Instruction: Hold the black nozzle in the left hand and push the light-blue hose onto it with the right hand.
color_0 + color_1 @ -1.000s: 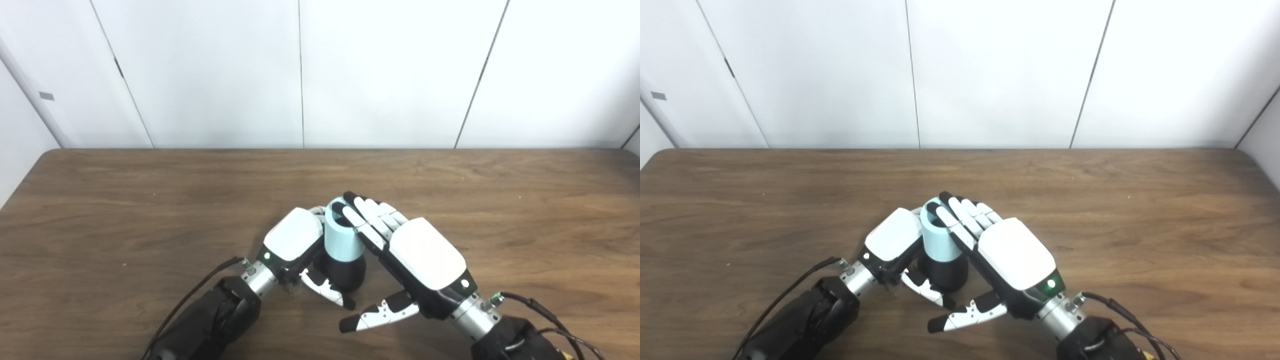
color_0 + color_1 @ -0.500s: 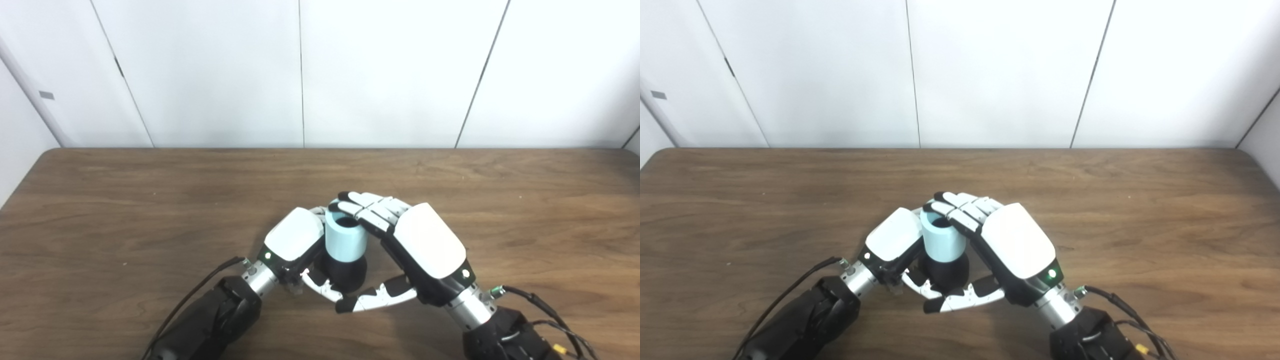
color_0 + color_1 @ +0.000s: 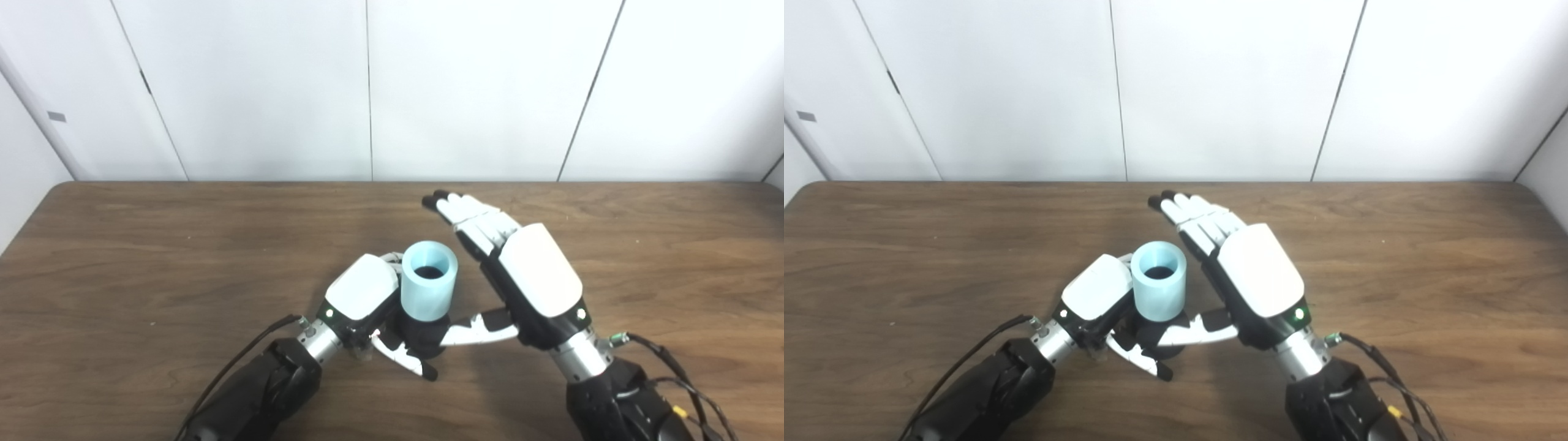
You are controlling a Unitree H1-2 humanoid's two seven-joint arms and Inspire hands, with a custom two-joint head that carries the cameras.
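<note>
The light-blue hose (image 3: 429, 289) stands upright on the black nozzle (image 3: 422, 337) — left hand (image 3: 361, 294) apparently gripping it; the open right hand (image 3: 527, 275) is just to its right.

Left hand (image 3: 361, 295) curled closed low near centre, right hand (image 3: 527, 275) raised beside it, fingers (image 3: 465, 211) extended

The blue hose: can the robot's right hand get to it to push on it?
Probably yes. The right hand is open right beside the light-blue hose, with nothing between them. The hose's top is uncovered. The left hand grips the black nozzle lower down, on the other side.
</note>
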